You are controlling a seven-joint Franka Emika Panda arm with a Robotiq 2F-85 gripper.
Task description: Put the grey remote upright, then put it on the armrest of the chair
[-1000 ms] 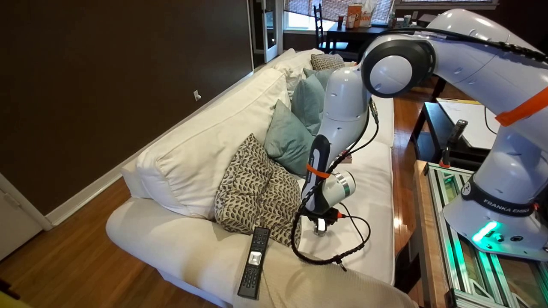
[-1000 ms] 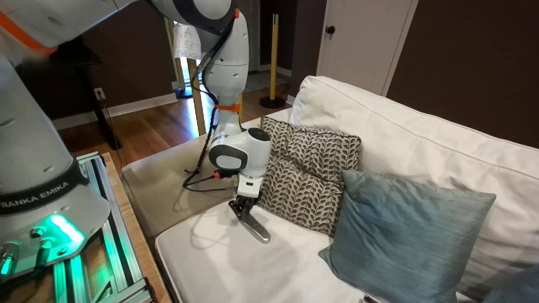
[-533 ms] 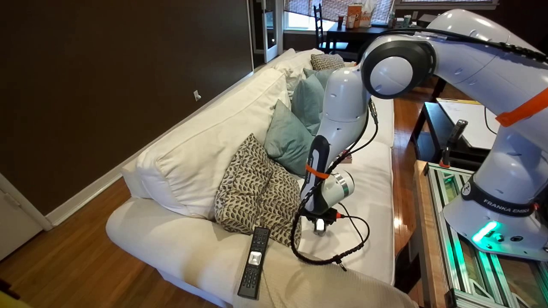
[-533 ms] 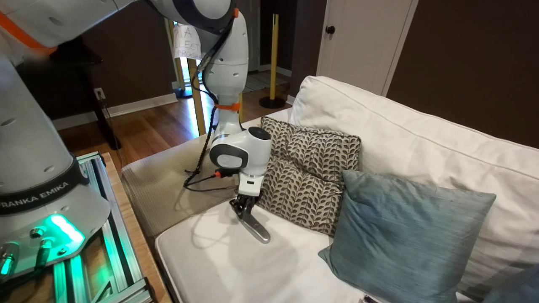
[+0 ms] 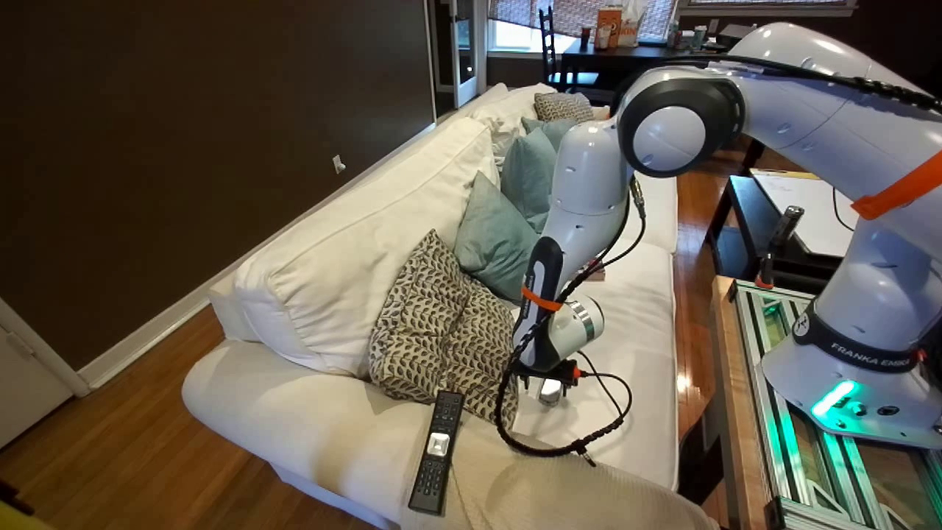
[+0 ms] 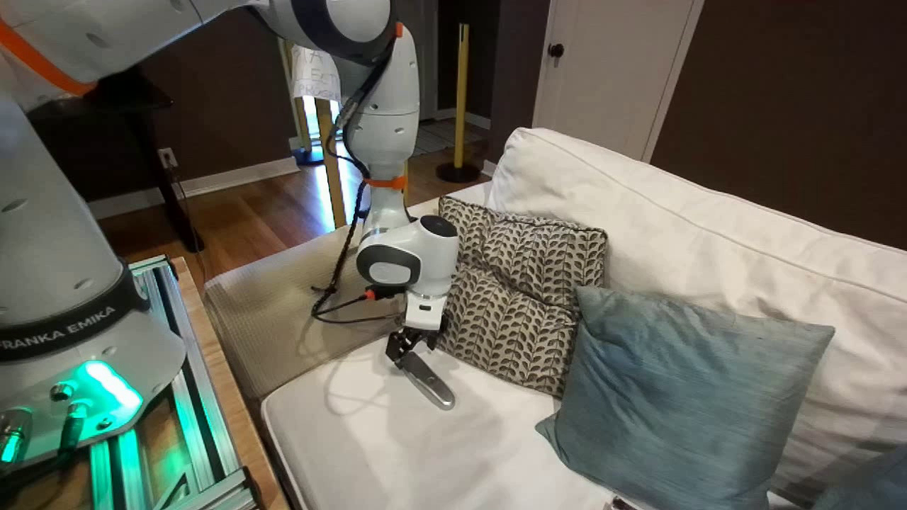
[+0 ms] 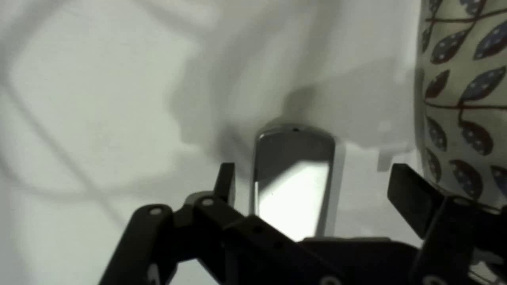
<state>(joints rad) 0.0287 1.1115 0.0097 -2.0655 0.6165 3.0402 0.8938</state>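
Where the gripper (image 7: 315,188) hangs: wrist view, bottom, jaws wide.
Grey remote (image 7: 293,190): lower centre, between them, on sofa seat (image 7: 99,118).

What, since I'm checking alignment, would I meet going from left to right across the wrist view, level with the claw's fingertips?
One black claw fingertip → the grey remote → the other black claw fingertip → the leaf-patterned throw pillow.

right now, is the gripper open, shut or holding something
Black gripper: open, holding nothing; in the wrist view, its jaws stand apart, either side of the slim silver-grey rectangular remote.
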